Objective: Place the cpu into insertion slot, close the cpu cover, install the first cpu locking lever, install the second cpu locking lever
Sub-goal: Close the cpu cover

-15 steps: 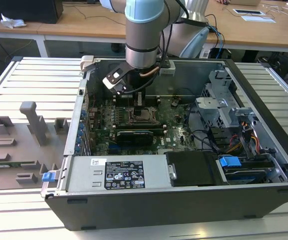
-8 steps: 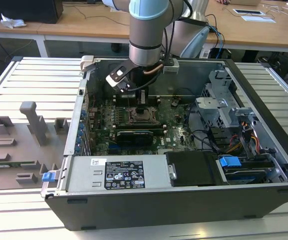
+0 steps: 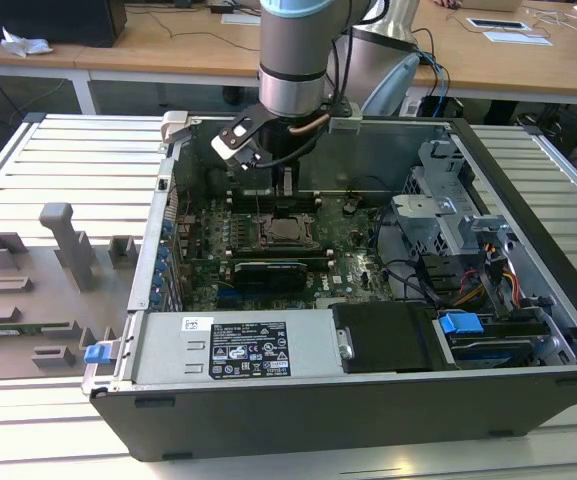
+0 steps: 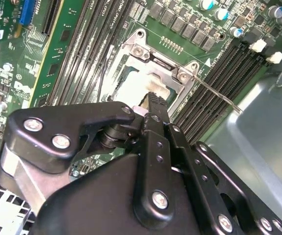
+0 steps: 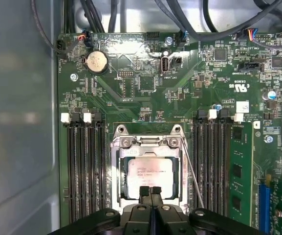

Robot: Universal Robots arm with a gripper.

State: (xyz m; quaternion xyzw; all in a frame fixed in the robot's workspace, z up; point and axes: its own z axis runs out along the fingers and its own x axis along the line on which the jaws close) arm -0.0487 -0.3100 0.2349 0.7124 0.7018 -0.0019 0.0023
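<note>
1. Black gripper (image 5: pixel 150 190) hangs straight down from the arm inside the open computer case (image 3: pixel 528 190), fingers pressed together with nothing between them, tips over the cpu (image 5: pixel 150 169).
2. Around it we see long memory slots (image 5: pixel 82 166) on both sides, and a thin lever (image 5: pixel 193 171) angling away from the socket.
3. We find the cpu lying in the insertion slot (image 5: pixel 116 131), the cover (image 5: pixel 120 171) flat around it.
</note>
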